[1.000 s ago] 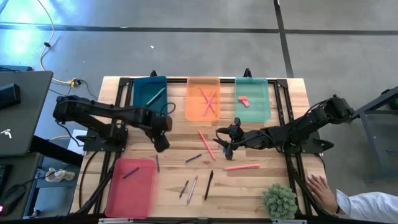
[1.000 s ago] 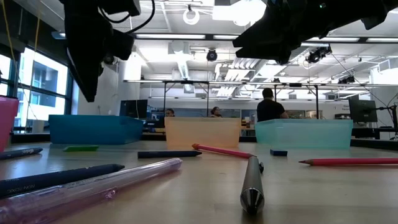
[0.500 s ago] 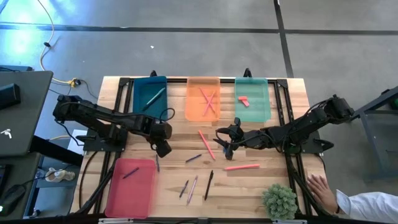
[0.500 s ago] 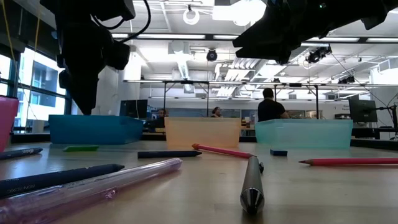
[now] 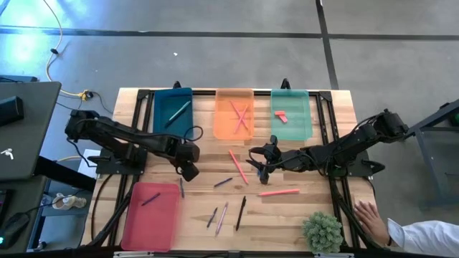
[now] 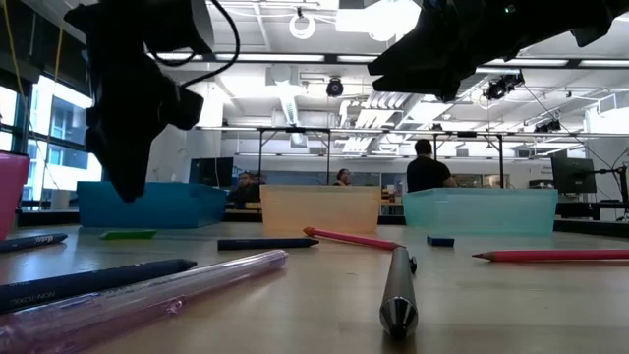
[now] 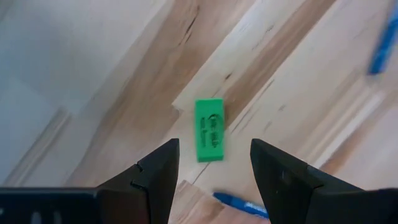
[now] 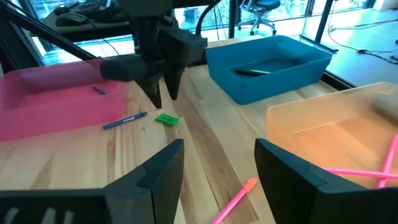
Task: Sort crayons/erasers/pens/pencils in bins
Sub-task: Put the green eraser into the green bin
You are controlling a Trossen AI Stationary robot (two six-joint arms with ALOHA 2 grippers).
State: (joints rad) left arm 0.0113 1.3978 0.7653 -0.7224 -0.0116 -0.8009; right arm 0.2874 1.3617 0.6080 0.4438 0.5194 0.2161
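Risk: left gripper descends off-centre, one finger clips the green eraser & skids it toward the blue pen just beside. Fingers apart, holding nothing, poised above eraser. Small flat green block w/ printed top, lying on bare wood near pink-red bin. Right gripper parked mid-table, spread, empty.

green eraser: hidden under the left hand in the high view | pink-red bin: cut off by the low view's edge | person: only a hand and sleeve show at the high view's corner | small blue block: perhaps an eraser, too small to tell
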